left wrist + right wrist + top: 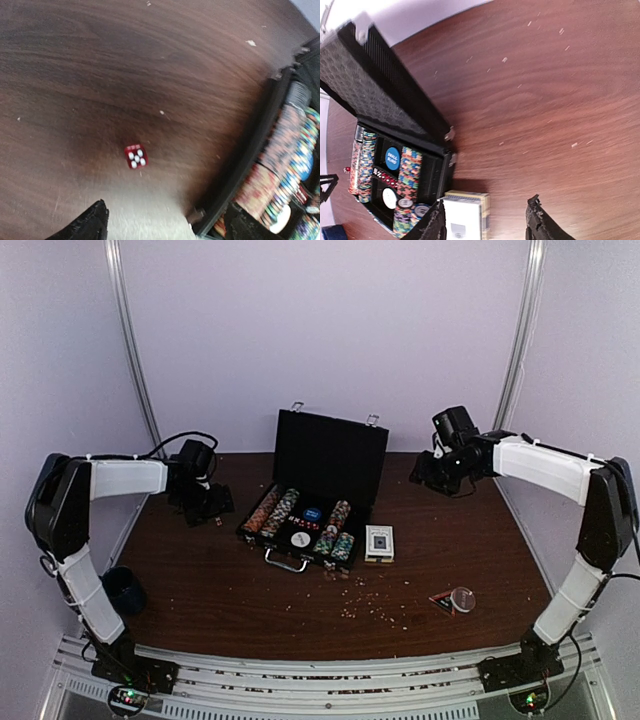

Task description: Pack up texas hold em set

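The black case (331, 455) stands open mid-table, lid upright, with rows of multicoloured chips (276, 512) in its base. The card deck box (379, 542) lies on the table right of the case. My left gripper (210, 504) is left of the case, open and empty. In the left wrist view a red die (135, 156) lies on the wood ahead of the open left gripper (170, 231), with the case wall (257, 155) to the right. My right gripper (485, 226) is open and empty above the table, with the card box (465, 217) by its left finger. A blue button (393, 157) and a white button (389, 198) lie in the case.
A dark blue mug (125, 590) sits at the table's left edge beside the left arm. A clear round piece with a small red and black item (455, 600) lies front right. Small crumbs are scattered on the wood in front of the case.
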Motion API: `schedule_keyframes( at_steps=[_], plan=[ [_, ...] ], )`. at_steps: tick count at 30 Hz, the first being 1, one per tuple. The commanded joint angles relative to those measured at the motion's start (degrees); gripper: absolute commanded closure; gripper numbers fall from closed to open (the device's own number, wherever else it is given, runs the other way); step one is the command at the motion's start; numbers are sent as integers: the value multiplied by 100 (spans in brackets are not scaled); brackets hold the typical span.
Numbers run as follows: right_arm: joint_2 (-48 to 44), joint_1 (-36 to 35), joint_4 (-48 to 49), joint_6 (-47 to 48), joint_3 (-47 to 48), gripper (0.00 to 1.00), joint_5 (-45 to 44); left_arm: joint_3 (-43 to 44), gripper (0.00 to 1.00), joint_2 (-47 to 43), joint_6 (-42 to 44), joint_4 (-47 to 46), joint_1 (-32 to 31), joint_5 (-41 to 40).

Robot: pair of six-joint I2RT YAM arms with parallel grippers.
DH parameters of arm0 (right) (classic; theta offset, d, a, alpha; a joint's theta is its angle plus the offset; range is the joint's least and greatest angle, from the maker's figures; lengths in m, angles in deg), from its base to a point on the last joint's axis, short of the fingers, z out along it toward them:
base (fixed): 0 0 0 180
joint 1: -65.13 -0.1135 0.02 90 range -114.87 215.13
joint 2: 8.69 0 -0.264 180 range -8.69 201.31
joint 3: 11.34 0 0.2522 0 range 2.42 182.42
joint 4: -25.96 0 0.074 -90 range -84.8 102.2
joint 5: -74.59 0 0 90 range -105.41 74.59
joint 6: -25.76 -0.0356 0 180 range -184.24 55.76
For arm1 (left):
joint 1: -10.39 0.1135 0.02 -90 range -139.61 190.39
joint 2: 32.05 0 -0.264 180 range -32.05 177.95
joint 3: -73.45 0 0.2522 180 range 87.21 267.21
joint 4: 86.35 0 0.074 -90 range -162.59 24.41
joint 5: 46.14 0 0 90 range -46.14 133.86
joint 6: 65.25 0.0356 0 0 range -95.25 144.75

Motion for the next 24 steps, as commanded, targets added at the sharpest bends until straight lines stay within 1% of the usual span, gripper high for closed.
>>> schedule_keyframes(
  at_steps=[1,5,9,12,18,20,24],
  plan=[
    [-482,366,-208,724,-44,48,-113,537,20,481,-269,58,52,-233],
    [-606,531,-48,748,-208,48,193,1055,28,930,-266,303,51,-331],
    [-473,567,15,734,-279,49,470,1477,34,1259,-338,659,57,-550],
    [-422,569,83,683,-351,49,568,1629,37,1362,-388,905,61,-681],
    [-251,583,207,695,-378,49,694,1432,37,1227,-526,1025,61,-886],
    [-173,582,202,693,-342,50,759,1321,38,1205,-575,965,55,-806],
    [-75,582,179,704,-246,50,812,1238,45,1264,-572,885,60,-733]
  ],
)
